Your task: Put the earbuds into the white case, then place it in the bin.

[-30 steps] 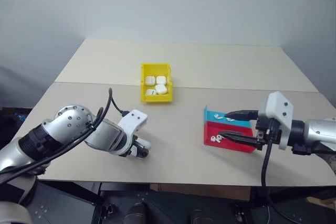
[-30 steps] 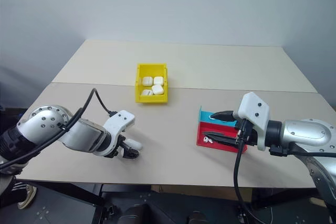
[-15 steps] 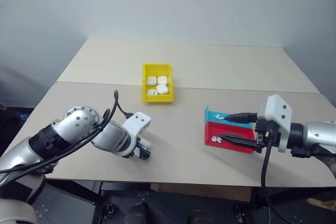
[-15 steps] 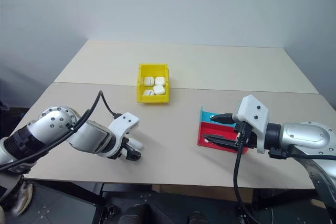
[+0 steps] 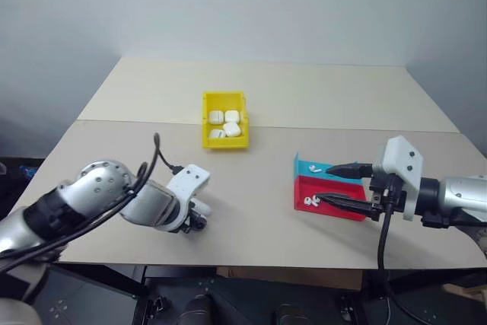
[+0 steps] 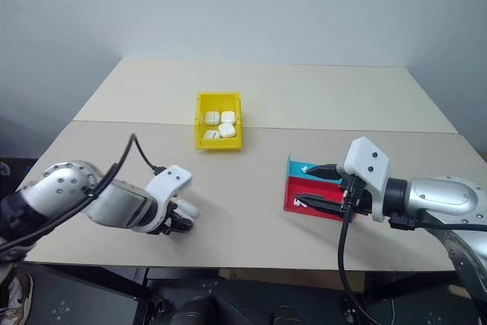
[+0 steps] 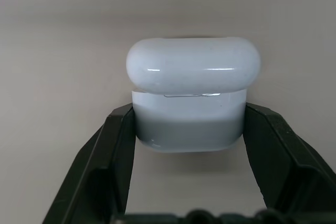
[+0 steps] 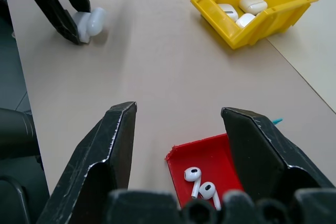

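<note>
Glossy white case, lid slightly ajar.

Soft, even light falls from overhead, leaving the tabletop bright and free of harsh glare. Shadows are faint: a pale smudge lies under the left gripper, and a thin dark edge sits beside the yellow bin. In the left wrist view the white case carries narrow horizontal highlights across its glossy lid, and its lower body looks grey in shade. The black fingers in the right wrist view loom large and slightly soft, while the earbuds show small bright specks.
</note>
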`<control>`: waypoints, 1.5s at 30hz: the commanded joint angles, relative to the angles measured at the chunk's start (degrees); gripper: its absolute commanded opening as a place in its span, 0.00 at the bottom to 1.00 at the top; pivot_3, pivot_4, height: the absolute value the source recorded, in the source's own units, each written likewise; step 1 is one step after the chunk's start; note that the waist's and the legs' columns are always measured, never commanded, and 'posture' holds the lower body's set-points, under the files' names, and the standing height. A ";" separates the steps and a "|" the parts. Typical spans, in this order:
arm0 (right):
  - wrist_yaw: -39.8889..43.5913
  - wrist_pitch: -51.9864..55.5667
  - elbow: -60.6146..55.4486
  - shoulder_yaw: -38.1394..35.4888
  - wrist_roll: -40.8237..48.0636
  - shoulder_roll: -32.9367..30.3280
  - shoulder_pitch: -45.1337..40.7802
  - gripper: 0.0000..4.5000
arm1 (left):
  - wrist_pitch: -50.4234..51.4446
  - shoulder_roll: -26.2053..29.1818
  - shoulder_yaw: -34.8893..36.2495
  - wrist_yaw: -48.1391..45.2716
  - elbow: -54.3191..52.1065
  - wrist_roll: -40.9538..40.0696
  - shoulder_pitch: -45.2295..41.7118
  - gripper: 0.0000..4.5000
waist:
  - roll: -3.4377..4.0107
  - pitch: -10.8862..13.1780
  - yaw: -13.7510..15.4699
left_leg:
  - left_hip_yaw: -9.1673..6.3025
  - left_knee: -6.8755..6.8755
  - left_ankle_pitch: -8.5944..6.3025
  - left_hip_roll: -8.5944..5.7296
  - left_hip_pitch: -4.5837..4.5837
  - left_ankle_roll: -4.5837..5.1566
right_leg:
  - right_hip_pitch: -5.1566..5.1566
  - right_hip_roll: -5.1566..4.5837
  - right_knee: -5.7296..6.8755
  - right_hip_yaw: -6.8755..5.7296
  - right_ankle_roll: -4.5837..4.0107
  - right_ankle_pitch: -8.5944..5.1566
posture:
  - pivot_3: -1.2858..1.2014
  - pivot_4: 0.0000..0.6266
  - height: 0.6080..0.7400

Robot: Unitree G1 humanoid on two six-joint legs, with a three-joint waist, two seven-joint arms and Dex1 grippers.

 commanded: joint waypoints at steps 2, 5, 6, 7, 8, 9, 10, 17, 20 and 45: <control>-0.35 -0.46 -0.90 -1.88 0.72 0.33 -0.10 0.69 | -6.56 6.45 13.61 -2.20 -7.60 1.35 4.48 0.61 | -0.01 0.01 0.10 | 0.01 0.01 0.00 0.00 -0.01 0.00 | 0.02 -0.02 -0.02 0.00 0.00 0.00 | 0.52 0.24 1.00; -0.24 -0.59 -0.03 -1.36 0.89 0.75 -1.04 0.69 | -12.13 5.92 23.69 -9.44 -10.80 9.92 11.06 0.61 | 0.00 0.00 0.29 | 0.04 0.02 0.00 -0.01 0.01 0.00 | 0.03 -0.03 -0.02 -0.01 0.00 0.00 | 0.52 0.24 1.00; 0.08 -0.86 0.50 -0.85 0.85 0.85 -1.85 0.69 | -15.75 4.39 27.12 -11.22 -12.69 15.65 14.06 0.61 | 0.01 -0.01 0.28 | 0.02 0.04 0.00 -0.01 0.01 0.00 | 0.06 -0.04 0.00 -0.06 -0.01 0.00 | 0.52 0.24 1.00; 0.32 -1.05 0.99 -0.21 0.68 0.92 -2.79 0.69 | -20.67 2.28 29.97 -13.59 -14.79 23.22 17.37 0.61 | 0.02 -0.01 0.27 | 0.02 0.02 0.00 0.00 0.02 -0.01 | 0.06 -0.03 -0.06 -0.06 -0.02 0.01 | 0.52 0.24 1.00; 0.49 -1.16 1.32 0.23 0.53 0.96 -3.43 0.69 | -23.91 0.54 31.97 -15.53 -16.24 28.86 19.88 0.61 | 0.01 -0.01 0.29 | 0.07 0.02 0.00 -0.02 0.05 -0.01 | 0.08 -0.05 -0.08 -0.04 -0.03 0.01 | 0.52 0.24 1.00; 0.73 -1.26 1.92 0.72 0.36 1.00 -4.31 0.69 | -27.18 -1.91 33.73 -18.44 -16.63 33.36 21.89 0.61 | 0.01 -0.01 0.28 | 0.07 0.02 0.01 -0.02 0.03 -0.02 | 0.08 -0.04 -0.09 -0.05 -0.04 0.02 | 0.52 0.24 1.00; 1.20 -1.52 2.56 1.17 0.13 0.96 -5.11 0.69 | -29.62 -4.12 35.07 -23.31 -15.96 36.19 23.25 0.61 | 0.00 0.00 0.32 | 0.08 0.01 0.01 -0.01 0.03 -0.02 | 0.07 -0.03 -0.11 -0.04 -0.06 0.03 | 0.52 0.24 1.00; 5.00 -3.49 7.63 4.55 -2.79 -0.48 -11.18 0.69 | -43.96 -12.64 35.24 -61.35 -9.48 52.84 24.50 0.61 | 0.01 -0.01 0.22 | 0.11 -0.04 0.00 0.00 -0.04 -0.02 | 0.00 -0.02 -0.15 -0.06 -0.06 0.03 | 0.52 0.24 1.00; 6.72 -3.31 9.80 6.41 -4.88 -2.08 -13.92 0.69 | -47.13 -17.11 34.99 -74.50 -4.53 54.59 21.01 0.61 | 0.01 -0.01 0.27 | 0.10 0.00 0.01 0.00 -0.04 -0.01 | -0.02 -0.01 -0.08 -0.07 -0.05 0.03 | 0.52 0.24 1.00; 21.35 1.16 28.09 43.31 -34.99 -2.64 -36.41 0.41 | -51.56 -35.52 33.62 -111.32 3.36 63.72 15.50 0.61 | 0.05 -0.02 -0.91 | 0.08 0.05 -0.02 0.06 -0.08 0.05 | -0.09 0.03 0.02 -0.04 0.00 0.00 | 0.52 0.24 1.00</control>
